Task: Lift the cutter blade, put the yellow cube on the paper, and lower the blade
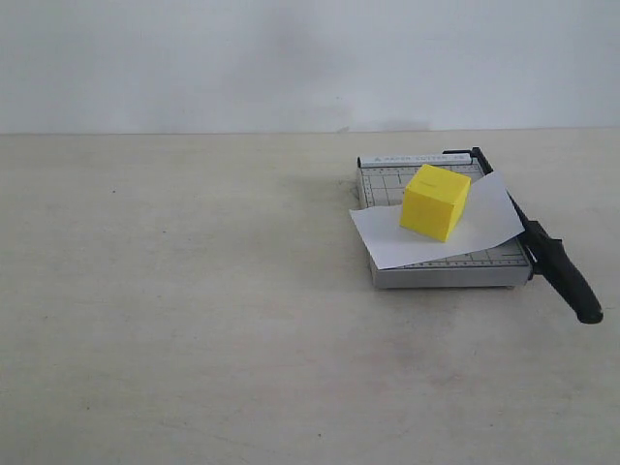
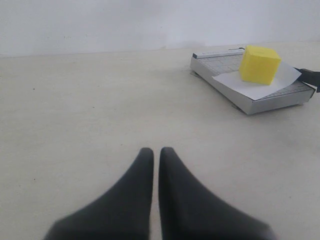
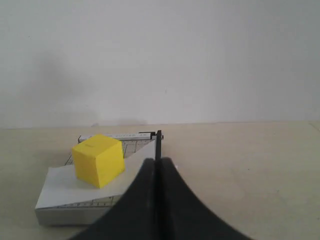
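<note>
The yellow cube [image 1: 436, 201] stands on the white paper [image 1: 387, 237], which lies across the grey trimmer base [image 1: 387, 179]. The cutter blade [image 1: 542, 242] lies flat along the base's right side, its thick handle jutting past the front corner. Neither gripper shows in the exterior view. In the left wrist view my left gripper [image 2: 156, 150] hovers over bare table, shut and holding nothing, with the cube [image 2: 259, 64] far off. My right gripper [image 3: 160, 160] is shut and holds nothing; its tips line up with the blade [image 3: 158, 145] beyond them, and the cube [image 3: 98, 159] sits beside them.
A pale beige table [image 1: 194, 310] runs under everything, backed by a plain white wall [image 1: 291, 58]. The trimmer sits in the right half of the table, near the back.
</note>
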Controlling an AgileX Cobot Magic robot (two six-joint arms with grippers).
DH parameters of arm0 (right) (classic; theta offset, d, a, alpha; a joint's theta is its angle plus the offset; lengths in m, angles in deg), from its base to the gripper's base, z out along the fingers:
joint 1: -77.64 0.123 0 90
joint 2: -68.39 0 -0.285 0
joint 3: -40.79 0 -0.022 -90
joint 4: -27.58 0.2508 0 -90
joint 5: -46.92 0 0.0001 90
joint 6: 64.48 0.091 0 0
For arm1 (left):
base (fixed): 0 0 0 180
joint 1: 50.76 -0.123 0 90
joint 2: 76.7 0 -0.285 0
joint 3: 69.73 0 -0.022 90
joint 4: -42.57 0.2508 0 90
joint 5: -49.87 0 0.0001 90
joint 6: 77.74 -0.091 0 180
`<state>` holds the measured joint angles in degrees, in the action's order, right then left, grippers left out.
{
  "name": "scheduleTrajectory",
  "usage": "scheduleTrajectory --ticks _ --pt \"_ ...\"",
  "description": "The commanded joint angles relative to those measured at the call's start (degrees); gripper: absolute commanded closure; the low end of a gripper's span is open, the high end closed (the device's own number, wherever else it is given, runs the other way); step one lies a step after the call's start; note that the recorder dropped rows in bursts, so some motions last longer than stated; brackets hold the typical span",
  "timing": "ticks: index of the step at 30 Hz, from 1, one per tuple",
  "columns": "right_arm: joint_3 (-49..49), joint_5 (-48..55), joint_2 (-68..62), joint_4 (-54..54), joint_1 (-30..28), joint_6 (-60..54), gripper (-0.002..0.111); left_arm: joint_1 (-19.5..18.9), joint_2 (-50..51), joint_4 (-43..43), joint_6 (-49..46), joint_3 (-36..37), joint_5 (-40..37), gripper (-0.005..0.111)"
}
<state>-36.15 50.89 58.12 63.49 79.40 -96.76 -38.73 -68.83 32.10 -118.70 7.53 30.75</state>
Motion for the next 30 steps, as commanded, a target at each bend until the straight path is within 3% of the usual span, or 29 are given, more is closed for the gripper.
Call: scheduleTrajectory --ticks 1,22,30 --pt "-0.28 2.56 0.12 -0.19 -0.1 0.25 0.108 -0.08 -0.09 0.0 0.02 -0.05 0.88 0.102" --pt "-0.28 2.02 0.12 -0.68 -0.1 0.25 0.108 -0.08 -0.09 0.0 0.02 -0.05 0.88 0.102" --pt "-0.28 2.73 0.12 -10.55 -0.1 20.87 0.108 -0.08 -0.09 0.0 0.02 -0.05 0.88 0.102"
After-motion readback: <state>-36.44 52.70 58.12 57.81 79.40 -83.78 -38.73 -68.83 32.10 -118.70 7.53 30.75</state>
